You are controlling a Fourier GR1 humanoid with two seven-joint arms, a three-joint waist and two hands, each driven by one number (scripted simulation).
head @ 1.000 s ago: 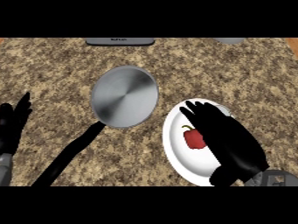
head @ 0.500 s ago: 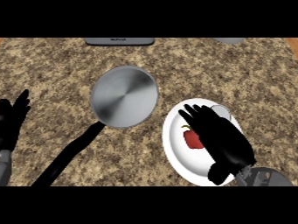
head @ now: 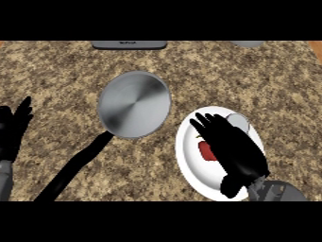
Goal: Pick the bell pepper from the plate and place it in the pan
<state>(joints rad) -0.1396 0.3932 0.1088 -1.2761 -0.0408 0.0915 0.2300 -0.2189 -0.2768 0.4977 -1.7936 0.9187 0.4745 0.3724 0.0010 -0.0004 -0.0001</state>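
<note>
Right hand (head: 233, 149) hovering over bell pepper (head: 205, 151)

Fingers (head: 211, 126) straight & apart, it is covering part of the red bell pepper, which is lying on the plate (head: 185, 165). Pan (head: 134, 104) is sitting just left of plate; left hand (head: 8, 134) is resting open nr left edge.

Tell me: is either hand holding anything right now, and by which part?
Nothing is held. The right hand is open above the bell pepper on the plate, not curled round it; the left hand rests open at the view's left.

The pan (head: 134, 104) looks brushed metal, the plate (head: 191, 176) glossy, the counter (head: 261, 80) perhaps stone.
</note>
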